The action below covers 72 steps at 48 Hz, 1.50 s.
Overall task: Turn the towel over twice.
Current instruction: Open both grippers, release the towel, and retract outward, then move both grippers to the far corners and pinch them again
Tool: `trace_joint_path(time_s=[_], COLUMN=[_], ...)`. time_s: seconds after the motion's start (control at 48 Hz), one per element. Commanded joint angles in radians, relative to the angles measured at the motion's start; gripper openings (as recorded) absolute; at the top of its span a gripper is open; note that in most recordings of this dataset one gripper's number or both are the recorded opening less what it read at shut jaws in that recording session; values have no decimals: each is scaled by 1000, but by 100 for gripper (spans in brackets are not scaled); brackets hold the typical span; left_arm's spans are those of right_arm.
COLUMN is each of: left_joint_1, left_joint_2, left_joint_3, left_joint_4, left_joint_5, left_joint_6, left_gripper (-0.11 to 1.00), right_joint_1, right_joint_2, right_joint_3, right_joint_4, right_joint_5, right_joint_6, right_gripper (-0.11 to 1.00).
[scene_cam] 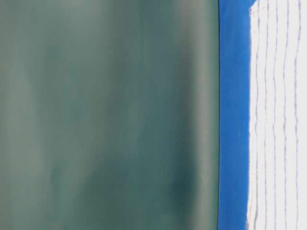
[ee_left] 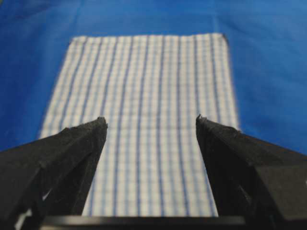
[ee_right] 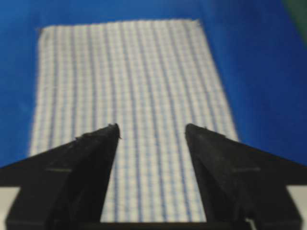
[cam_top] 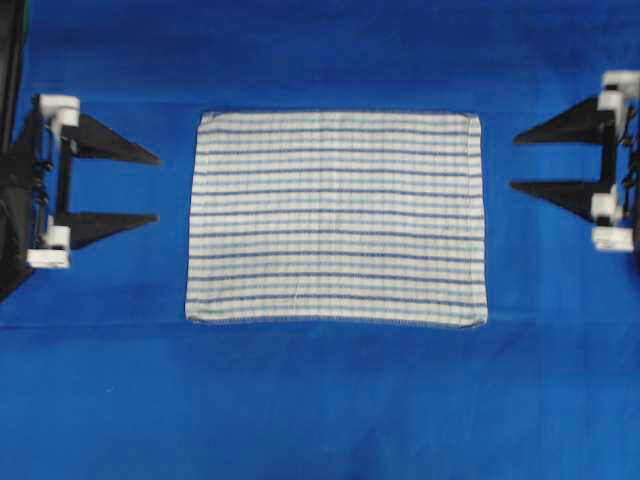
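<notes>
The towel [cam_top: 336, 217] lies spread flat in the middle of the blue table cloth [cam_top: 320, 400], a white rectangle crossed by thin blue stripes that run side to side in the overhead view. Its four edges look straight and its corners square, with no fold or bunching that can be seen. From the wrist cameras a faint check pattern shows between the bolder stripes. In the table-level view the towel [scene_cam: 278, 124] rests flush on the cloth [scene_cam: 233, 120]; that picture is soft, so whether the near hem lifts at all cannot be told.

The left gripper [cam_top: 158, 187] sits off the towel's left edge, apart from it, its two black fingers [cam_top: 115, 143] spread wide and pointing toward the towel. In its own wrist view the left gripper [ee_left: 151, 123] holds nothing; only striped fabric shows through the gap between its tips.

The right gripper [cam_top: 513, 161] sits off the towel's right edge, likewise apart from it, fingers [cam_top: 560, 125] wide and aimed inward. In the right wrist view the right gripper [ee_right: 151, 131] is also empty, the towel visible beyond its tips.
</notes>
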Motion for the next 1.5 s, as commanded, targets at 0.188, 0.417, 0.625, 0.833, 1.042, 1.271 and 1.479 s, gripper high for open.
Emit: trace_joint_path(time_s=[0.188, 0.417, 0.625, 0.833, 1.042, 1.271, 1.479], left_joint_1=[29, 29, 29, 37, 153, 278, 350], left_joint_2=[-133, -135, -133, -115, 41, 327, 563], left_joint_3=[77, 81, 83, 72, 49, -5, -72], left_joint_4=[0, 0, 0, 0, 0, 0, 0], left_joint_5=[-8, -8, -2, -37, -129, -230, -273], left_joint_6=[-9, -9, -11, -9, -9, 3, 6], left_gripper=[71, 71, 71, 71, 71, 71, 70], right_joint_1=[-72, -77, -77, -83, -176, -296, -373], right_joint_2=[-61, -49, -49, -32, 81, 284, 483], right_joint_3=[117, 121, 120, 100, 49, 14, -46], right_joint_4=[0, 5, 6, 29, 43, 44, 43], right_joint_5=[-167, -193, -195, -190, -160, -183, -184], right_joint_6=[11, 12, 14, 17, 17, 17, 15], right_gripper=[65, 65, 65, 65, 65, 65, 65])
